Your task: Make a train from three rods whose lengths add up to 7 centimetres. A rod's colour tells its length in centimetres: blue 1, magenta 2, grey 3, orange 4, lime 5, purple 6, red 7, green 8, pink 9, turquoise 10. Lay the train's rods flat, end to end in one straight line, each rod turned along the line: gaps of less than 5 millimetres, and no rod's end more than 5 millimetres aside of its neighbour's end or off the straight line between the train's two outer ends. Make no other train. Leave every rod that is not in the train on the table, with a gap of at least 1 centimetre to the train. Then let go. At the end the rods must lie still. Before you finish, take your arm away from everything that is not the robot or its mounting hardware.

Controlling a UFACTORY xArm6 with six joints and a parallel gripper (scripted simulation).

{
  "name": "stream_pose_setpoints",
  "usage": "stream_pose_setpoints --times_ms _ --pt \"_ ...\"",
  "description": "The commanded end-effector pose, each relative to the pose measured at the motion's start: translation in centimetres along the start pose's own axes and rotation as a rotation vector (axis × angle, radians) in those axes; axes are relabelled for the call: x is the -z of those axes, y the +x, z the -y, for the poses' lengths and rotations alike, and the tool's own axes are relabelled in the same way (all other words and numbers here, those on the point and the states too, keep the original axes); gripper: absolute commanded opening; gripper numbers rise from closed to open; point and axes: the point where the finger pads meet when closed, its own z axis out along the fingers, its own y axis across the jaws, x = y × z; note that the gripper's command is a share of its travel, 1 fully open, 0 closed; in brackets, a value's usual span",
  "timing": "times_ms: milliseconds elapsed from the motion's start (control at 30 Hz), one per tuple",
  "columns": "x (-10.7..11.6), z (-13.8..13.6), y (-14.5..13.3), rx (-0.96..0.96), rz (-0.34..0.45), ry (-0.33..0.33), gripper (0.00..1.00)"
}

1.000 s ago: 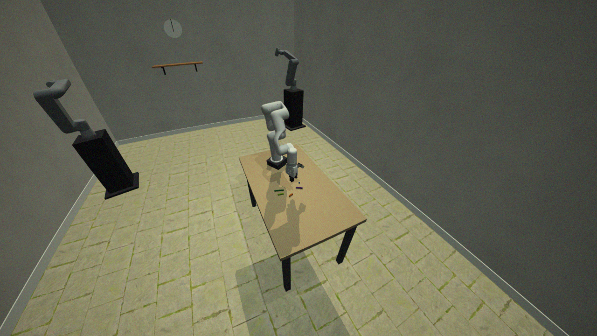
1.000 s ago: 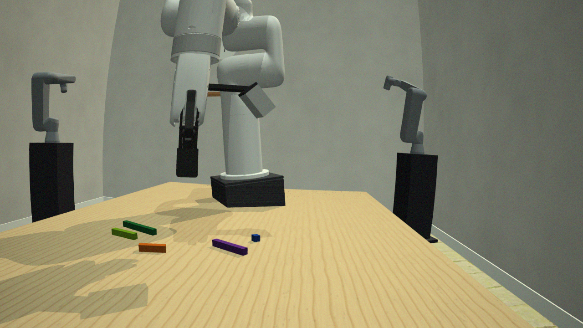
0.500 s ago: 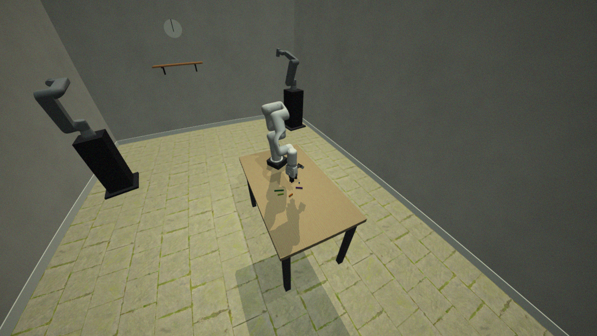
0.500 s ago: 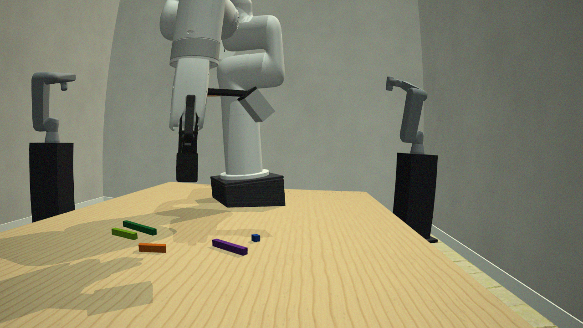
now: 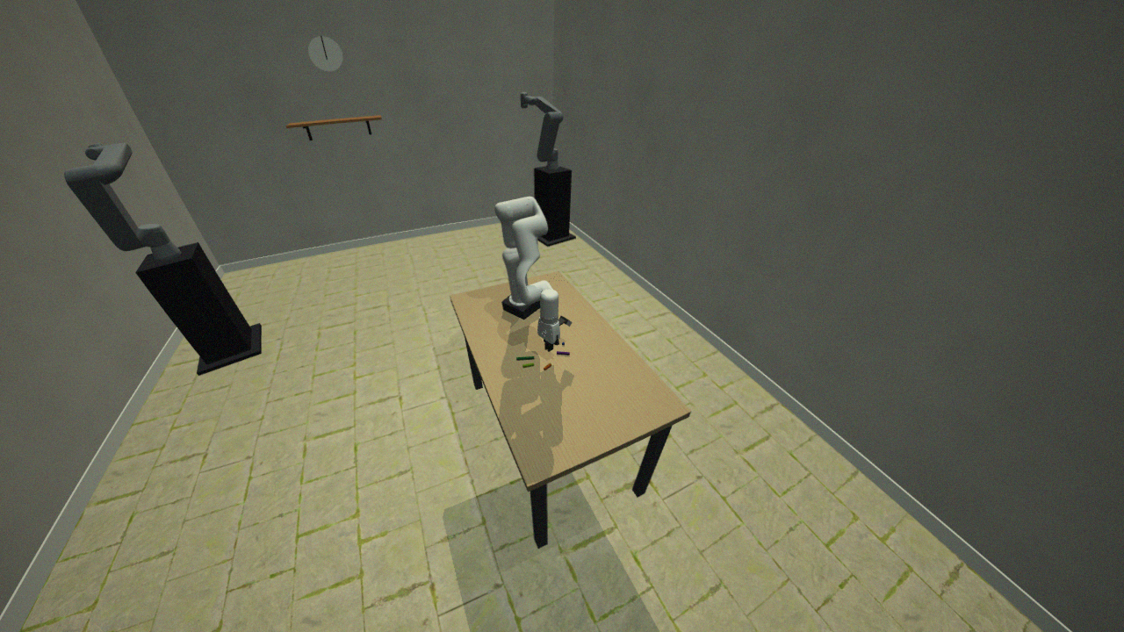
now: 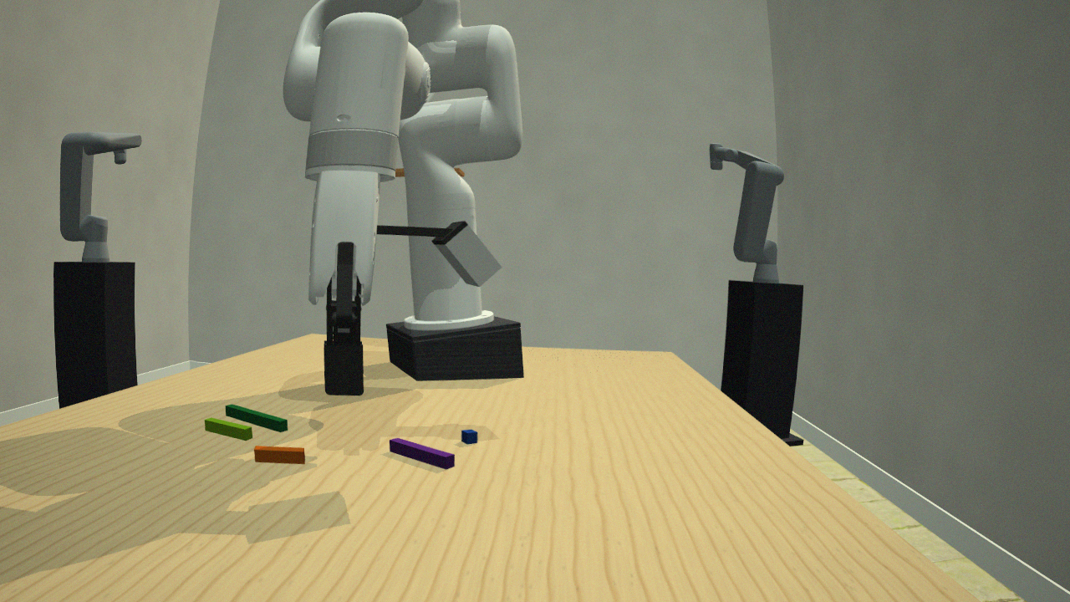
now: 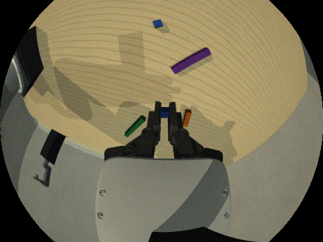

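Claw (image 5: 551, 346) (image 6: 343, 390) (image 7: 164, 109) was narrow, holding blue rod (image 7: 165, 112). No train was joined; second blue (image 5: 563, 343) (image 6: 469, 436) (image 7: 157, 23) and lime (image 5: 528, 365) (image 6: 228, 429) probably remained to add.

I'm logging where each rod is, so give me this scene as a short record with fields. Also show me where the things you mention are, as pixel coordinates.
gripper (image 5: 552, 346) (image 6: 343, 390) (image 7: 164, 109): shut on a blue block (image 7: 165, 112)
other blue block (image 6: 469, 436) (image 7: 157, 23): on table, near purple rod
purple rod (image 5: 562, 353) (image 6: 420, 453) (image 7: 191, 60): on table
orange rod (image 5: 547, 367) (image 6: 278, 455) (image 7: 187, 118): on table
green rod (image 5: 524, 358) (image 6: 256, 418) (image 7: 135, 126): on table, beside lime rod
lime rod (image 5: 528, 365) (image 6: 228, 429): on table
train: not built
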Motion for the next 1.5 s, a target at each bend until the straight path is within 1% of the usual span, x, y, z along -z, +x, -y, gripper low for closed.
stream_pose_setpoints --times_ms 0,133,300,1467 --pt "-1.4 -0.3 -0.2 -0.001 0.004 -0.005 0.04" --pt "-2.5 -0.3 -0.2 -0.001 0.004 -0.005 0.04" --pt "-3.1 -0.3 -0.2 -0.001 0.004 -0.005 0.04" --pt "-3.1 -0.3 -0.2 -0.001 0.004 -0.005 0.04"
